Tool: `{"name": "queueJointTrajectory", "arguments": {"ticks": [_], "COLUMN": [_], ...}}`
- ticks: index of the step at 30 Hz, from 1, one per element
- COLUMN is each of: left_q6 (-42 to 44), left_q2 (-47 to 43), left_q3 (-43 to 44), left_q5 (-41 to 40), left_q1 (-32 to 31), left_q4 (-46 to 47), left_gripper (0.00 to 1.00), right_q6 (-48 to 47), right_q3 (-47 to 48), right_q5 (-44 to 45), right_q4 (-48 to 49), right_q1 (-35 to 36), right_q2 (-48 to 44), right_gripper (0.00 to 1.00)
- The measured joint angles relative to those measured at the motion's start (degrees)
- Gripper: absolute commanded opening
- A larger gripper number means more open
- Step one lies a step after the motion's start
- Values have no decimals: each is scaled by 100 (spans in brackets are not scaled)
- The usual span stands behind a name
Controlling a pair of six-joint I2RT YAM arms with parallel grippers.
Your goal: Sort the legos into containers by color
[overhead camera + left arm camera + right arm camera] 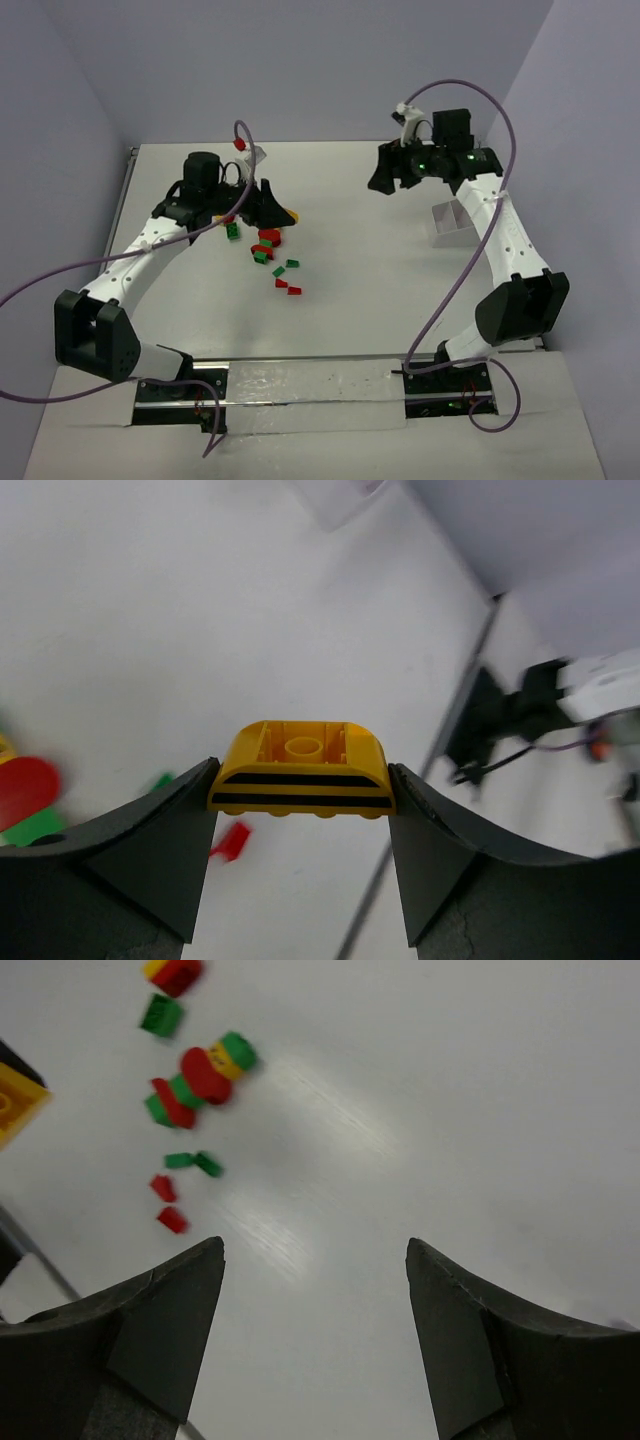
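My left gripper (302,780) is shut on a yellow lego (300,768) with two black stripes, held above the table; it also shows in the top view (289,213) at the gripper's tip (280,212). Red and green legos (268,245) lie scattered just left of and below it, and in the right wrist view (200,1075). My right gripper (315,1250) is open and empty, raised over bare table at the back right (382,172). The white container tray (452,224) stands partly hidden behind the right arm.
Purple cables loop from both arms; one has a small red cap (239,143) near the left wrist. The table's left edge (125,190) and grey walls bound the space. A metal strip (310,385) runs between the arm bases.
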Motion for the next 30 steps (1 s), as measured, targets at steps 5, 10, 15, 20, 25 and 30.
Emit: {"name": "queueJointTrajectory", "arguments": {"ticks": [5, 10, 15, 20, 25, 30], "left_q6": [-1921, -4334, -6170, -7675, -8543, -9302], "left_q2": [51, 139, 485, 692, 743, 799], "left_q3": [-483, -1422, -1753, -2170, -2333, -2481], "left_q5": [1188, 1776, 1994, 1995, 1940, 1801], "left_q1": [373, 639, 701, 706, 726, 764], "left_q4": [1490, 3738, 5427, 7006, 7849, 8557], "left_gripper": [32, 33, 35, 34, 31, 31], "right_q6": [357, 244, -34, -217, -395, -618], "right_q3": [-567, -1045, -823, -317, 47, 158], "right_q5": [-373, -351, -347, -382, -422, -434], "right_q4": [590, 1030, 1186, 1219, 1216, 1210], "right_q1": [637, 1185, 1923, 2414, 2669, 2880], "right_q2": [-75, -337, -364, -231, -51, 124], "right_gripper": [80, 79, 79, 78, 78, 79]}}
